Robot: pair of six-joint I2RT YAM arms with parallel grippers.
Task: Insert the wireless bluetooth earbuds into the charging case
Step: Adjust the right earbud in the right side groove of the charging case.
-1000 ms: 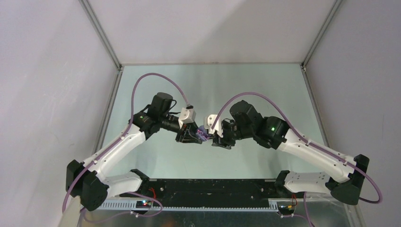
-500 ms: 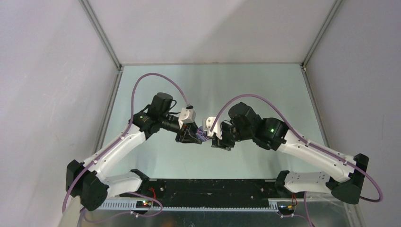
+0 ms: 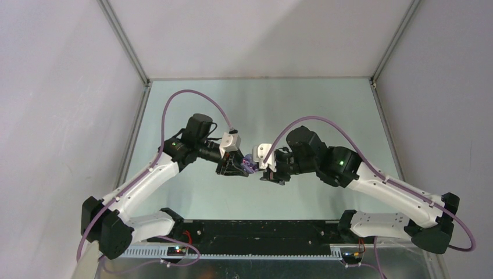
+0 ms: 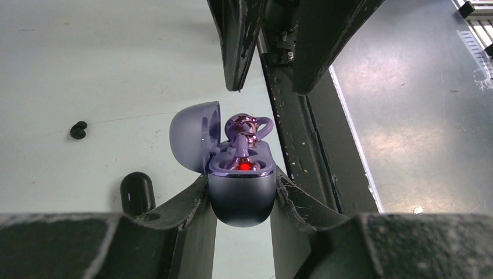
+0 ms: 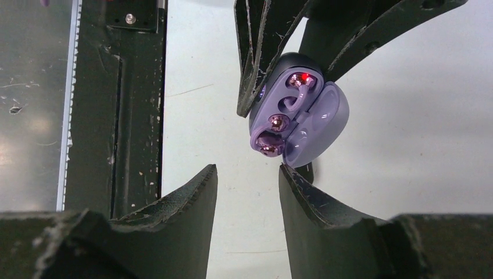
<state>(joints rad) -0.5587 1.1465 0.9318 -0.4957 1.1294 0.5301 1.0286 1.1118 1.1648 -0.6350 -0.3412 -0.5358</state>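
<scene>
left hand (image 4: 241, 181) clenched on lilac charging case (image 4: 241, 202), lid open, lilac earbud (image 4: 243, 129) inside, right hand (image 5: 247, 171) released, empty, just beside

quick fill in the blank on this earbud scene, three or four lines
1. The left hand is shut on the lilac charging case, whose lid is ___.
2. A small light on the case glows ___.
3. The right hand is open and holds ___.
4. A lone earbud lying on the table is ___ in colour.

Missing words: open; red; nothing; black
</scene>
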